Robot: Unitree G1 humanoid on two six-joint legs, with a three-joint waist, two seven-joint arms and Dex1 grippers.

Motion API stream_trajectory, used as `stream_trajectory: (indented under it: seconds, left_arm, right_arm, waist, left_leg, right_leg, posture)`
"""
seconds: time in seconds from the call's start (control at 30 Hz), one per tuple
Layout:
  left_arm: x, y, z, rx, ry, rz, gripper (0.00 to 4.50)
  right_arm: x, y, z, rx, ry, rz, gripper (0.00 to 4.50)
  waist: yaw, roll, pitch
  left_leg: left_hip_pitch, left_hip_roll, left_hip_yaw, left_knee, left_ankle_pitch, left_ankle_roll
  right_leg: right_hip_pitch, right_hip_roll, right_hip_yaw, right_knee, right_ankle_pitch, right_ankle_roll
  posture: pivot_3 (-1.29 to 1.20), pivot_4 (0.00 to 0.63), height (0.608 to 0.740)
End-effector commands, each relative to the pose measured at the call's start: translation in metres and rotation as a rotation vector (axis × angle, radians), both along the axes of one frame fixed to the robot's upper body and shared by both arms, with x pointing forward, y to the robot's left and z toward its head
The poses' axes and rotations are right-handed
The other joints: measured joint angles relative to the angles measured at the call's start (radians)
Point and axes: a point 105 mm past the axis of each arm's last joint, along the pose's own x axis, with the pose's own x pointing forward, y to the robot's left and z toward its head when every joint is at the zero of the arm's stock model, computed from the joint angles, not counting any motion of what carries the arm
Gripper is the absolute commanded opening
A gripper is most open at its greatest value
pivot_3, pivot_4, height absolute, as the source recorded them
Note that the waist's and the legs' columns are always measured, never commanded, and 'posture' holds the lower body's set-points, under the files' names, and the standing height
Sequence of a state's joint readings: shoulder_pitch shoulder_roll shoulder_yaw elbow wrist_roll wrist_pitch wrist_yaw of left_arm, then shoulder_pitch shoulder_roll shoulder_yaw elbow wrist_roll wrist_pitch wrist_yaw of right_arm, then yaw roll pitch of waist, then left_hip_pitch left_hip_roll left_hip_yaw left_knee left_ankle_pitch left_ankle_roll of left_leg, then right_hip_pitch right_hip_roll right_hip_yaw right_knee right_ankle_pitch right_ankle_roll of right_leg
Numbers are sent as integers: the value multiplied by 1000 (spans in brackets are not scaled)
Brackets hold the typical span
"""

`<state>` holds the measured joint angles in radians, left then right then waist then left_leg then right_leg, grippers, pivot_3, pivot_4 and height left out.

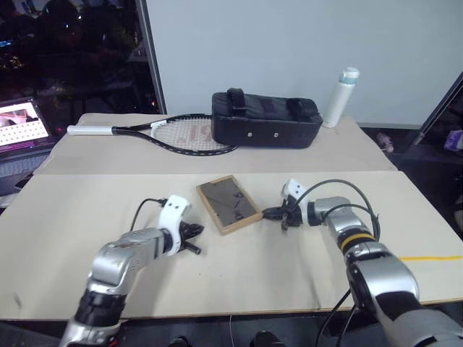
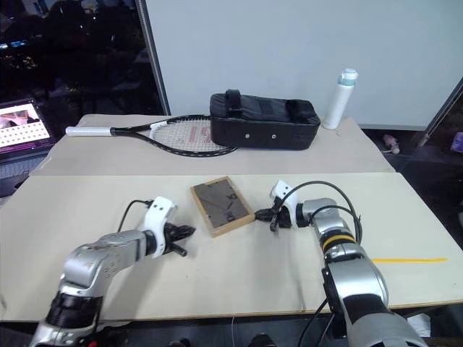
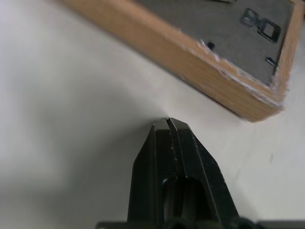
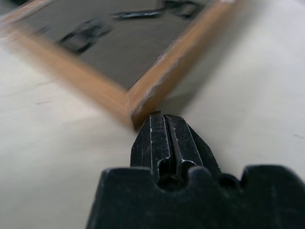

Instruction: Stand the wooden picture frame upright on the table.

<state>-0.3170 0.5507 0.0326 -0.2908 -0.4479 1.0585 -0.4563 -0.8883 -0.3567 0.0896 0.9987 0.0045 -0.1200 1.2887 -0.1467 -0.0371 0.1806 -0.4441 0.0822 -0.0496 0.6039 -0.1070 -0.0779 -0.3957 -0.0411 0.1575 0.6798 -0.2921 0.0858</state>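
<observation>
The wooden picture frame (image 1: 228, 204) lies flat on the table (image 1: 65, 217), dark back panel up, its light wood rim (image 3: 205, 67) all around. My left gripper (image 1: 198, 230) is shut with nothing in it, low over the table just left of the frame's near left edge, a small gap apart. Its fingertips (image 3: 167, 125) point at the frame's side. My right gripper (image 1: 268, 213) is also shut and holds nothing; its tip (image 4: 162, 118) sits right at the frame's near right corner (image 4: 143, 102).
At the back of the table lie a tennis racket (image 1: 181, 134), a black padded bag (image 1: 264, 119) and a white bottle (image 1: 341, 97). A laptop (image 1: 22, 124) stands at the far left. A yellow tape line (image 1: 430, 257) marks the table's right side.
</observation>
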Motion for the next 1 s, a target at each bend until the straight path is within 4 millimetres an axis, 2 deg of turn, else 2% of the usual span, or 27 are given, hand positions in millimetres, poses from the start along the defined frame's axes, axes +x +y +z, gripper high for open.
stream_trajectory:
  seconds: [0.03,0.13,0.27,0.33,0.43,0.53,0.63,0.73,0.83,0.97,1.0]
  left_arm:
    - [-7,37,-13,56,75,83,0]
    - [3,51,-7,48,56,121,0]
    - [31,42,15,-94,-6,154,0]
    - [41,31,17,-128,-6,150,0]
    - [49,14,8,-84,-5,124,0]
    - [58,0,4,-76,-18,112,0]
    - [65,-20,-1,-114,-8,102,0]
    - [68,-39,-12,-154,31,109,0]
    - [59,-59,-20,-179,63,57,0]
    - [49,-64,-25,-182,88,33,0]
    - [40,-67,-28,-180,114,-4,0]
  right_arm:
    - [-5,8,14,26,-6,41,34]
    - [8,-3,17,-56,-65,-44,34]
    - [42,-28,24,-192,-191,-272,34]
    - [52,-29,31,-202,-221,-331,34]
    - [60,-26,34,-240,-248,-370,34]
    - [65,-16,38,-185,-251,-408,34]
    - [65,-1,35,-157,-244,-399,34]
    - [59,13,28,-176,-244,-331,34]
    - [46,34,21,-174,-237,-194,34]
    - [33,41,10,-178,-226,-95,34]
    - [23,41,4,-177,-219,-36,34]
  waist:
    - [-3,0,0]
    - [-3,0,0]
    - [3,0,1]
    - [9,-1,1]
    - [22,-1,1]
    - [30,-1,1]
    - [39,-1,1]
    - [52,-1,1]
    - [52,0,1]
    - [52,0,1]
    - [51,0,0]
  left_leg:
    - [1,0,-1,0,0,0]
    - [3,0,-3,1,0,0]
    - [3,0,-3,2,0,0]
    - [2,0,-3,2,0,0]
    - [0,0,-4,0,0,0]
    - [0,-1,-4,-5,0,0]
    - [0,-2,-5,-5,0,0]
    - [2,-3,-5,-2,0,0]
    - [1,-3,-6,0,0,0]
    - [1,-3,-7,-1,0,-1]
    - [2,-3,-7,-1,0,-1]
  right_leg:
    - [2,0,-1,0,0,-1]
    - [4,0,-3,0,-2,-2]
    - [5,0,-4,0,-2,-2]
    - [5,0,-5,0,-2,-2]
    - [4,-1,-6,-2,-3,-2]
    - [4,-2,-6,-2,-2,-5]
    - [4,-3,-7,-2,-1,-7]
    - [7,-4,-8,-2,-4,-2]
    - [8,-4,-8,-2,-4,-1]
    - [8,-4,-9,-2,-4,-1]
    - [8,-4,-9,-2,-4,-1]
  posture:
    - [0,150,689]
    - [0,150,689]
    - [0,150,689]
    - [0,150,689]
    - [0,150,689]
    - [0,150,689]
    - [0,150,689]
    - [0,150,689]
    - [0,150,689]
    - [0,150,689]
    - [0,150,689]
